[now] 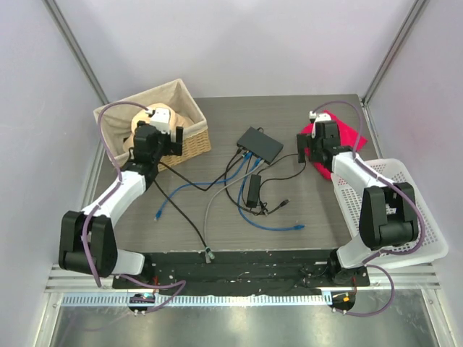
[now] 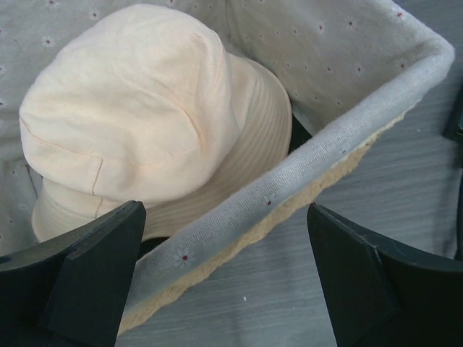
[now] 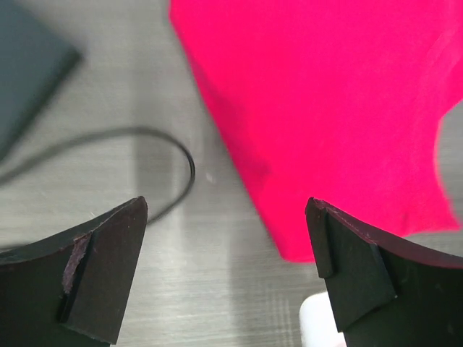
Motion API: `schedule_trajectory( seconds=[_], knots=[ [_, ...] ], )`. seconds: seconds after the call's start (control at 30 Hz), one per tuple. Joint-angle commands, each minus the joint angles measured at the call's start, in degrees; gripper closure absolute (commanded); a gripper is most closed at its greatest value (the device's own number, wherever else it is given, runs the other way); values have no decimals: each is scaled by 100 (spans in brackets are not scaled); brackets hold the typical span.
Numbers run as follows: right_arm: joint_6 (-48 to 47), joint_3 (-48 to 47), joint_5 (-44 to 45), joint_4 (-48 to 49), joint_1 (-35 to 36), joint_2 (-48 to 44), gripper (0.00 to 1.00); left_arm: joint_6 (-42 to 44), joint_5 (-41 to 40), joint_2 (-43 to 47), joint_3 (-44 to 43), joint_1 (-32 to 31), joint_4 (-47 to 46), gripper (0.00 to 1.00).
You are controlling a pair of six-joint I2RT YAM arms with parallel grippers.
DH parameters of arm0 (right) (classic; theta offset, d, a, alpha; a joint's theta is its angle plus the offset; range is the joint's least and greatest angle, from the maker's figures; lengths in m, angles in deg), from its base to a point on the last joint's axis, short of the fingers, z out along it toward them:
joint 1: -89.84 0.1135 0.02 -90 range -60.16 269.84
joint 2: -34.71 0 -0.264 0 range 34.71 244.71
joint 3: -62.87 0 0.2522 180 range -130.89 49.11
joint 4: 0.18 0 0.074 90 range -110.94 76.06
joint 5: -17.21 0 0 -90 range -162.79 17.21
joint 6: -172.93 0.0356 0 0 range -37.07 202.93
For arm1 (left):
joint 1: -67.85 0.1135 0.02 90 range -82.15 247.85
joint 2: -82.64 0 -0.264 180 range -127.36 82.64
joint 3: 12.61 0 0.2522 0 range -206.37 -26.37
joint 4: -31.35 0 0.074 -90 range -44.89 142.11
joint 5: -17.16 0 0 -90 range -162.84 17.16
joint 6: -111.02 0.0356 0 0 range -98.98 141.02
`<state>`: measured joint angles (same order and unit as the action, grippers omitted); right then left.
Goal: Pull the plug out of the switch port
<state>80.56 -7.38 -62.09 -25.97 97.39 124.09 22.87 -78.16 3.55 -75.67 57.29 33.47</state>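
The switch (image 1: 260, 144) is a flat black box lying at an angle in the middle of the table. Blue and grey cable plugs (image 1: 247, 154) sit in the sockets on its near-left edge. My left gripper (image 1: 168, 144) is open and empty over the wicker basket's rim, well left of the switch. In the left wrist view the left gripper (image 2: 224, 208) straddles that rim. My right gripper (image 1: 307, 150) is open and empty just right of the switch. In the right wrist view the right gripper (image 3: 226, 202) hangs over bare table, with a switch corner (image 3: 29, 65) at the upper left.
A lined wicker basket (image 1: 195, 141) holds a cream hat (image 2: 145, 108). A red cloth (image 3: 325, 108) lies by the right gripper, a black cable (image 3: 145, 137) beside it. A black adapter brick (image 1: 253, 189) and loose blue cables (image 1: 278, 225) lie in front of the switch. A white plastic basket (image 1: 427, 231) stands right.
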Motion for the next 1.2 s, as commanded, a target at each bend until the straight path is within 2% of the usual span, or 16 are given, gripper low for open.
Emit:
schedule_trajectory(
  seconds=[0.0, 0.13, 0.27, 0.33, 0.47, 0.53, 0.6, 0.63, 0.67, 0.73, 0.8, 0.93, 0.97, 1.1, 1.17],
  knots=[
    [-70, -898, -58, -35, 18, -526, 0, -141, 461, 473, -773, 29, 742, 0],
    [-404, -1915, -918, -501, 18, -799, 0, -457, 892, 772, -1634, 28, 1057, 0],
    [-395, -2664, -1903, -853, 79, -949, 0, -326, 1426, 1018, -2714, 28, 2188, 0],
    [-370, -2867, -2194, -853, 132, -1071, 0, -246, 1534, 1255, -2839, 28, 2516, 0],
    [-474, -2579, -2466, -932, 361, -1300, 0, -247, 1875, 1703, -2489, 28, 3419, 0],
    [-939, -1974, -2668, -994, 466, -1388, 0, 234, 2788, 1914, -1904, 20, 3764, 0],
    [-1264, -1630, -2687, -1370, 554, -1258, 0, 1276, 3291, 1994, -1305, -15, 4178, 0],
    [-1309, -1707, -2748, -1694, 581, -1144, 0, 1283, 3170, 1976, -797, -42, 4179, 0],
    [-1345, -1768, -2992, -2211, 572, -942, 0, 1274, 3230, 1950, -644, -51, 4109, 0],
    [-1737, -1726, -3257, -2505, 581, -914, 0, 1537, 3798, 1854, -546, -120, 4213, 0],
    [-1854, -1577, -3268, -2559, 581, -914, 0, 1512, 3688, 1547, -729, -690, 4214, 0],
    [-1504, -1479, -3012, -2252, 581, -765, 0, 1047, 3451, 519, -1869, -1596, 4100, 0],
    [-1451, -1444, -3012, -2094, 581, -721, 1, 1020, 3163, 282, -2056, -1902, 4099, 0],
    [-1354, -1470, -2942, -1987, 581, -457, 0, 669, 2827, -571, -2935, -2186, 4468, 0],
    [-1354, -1593, -2872, -1987, 581, -247, 0, 614, 2450, -608, -3217, -2186, 4504, 0]
  ],
)
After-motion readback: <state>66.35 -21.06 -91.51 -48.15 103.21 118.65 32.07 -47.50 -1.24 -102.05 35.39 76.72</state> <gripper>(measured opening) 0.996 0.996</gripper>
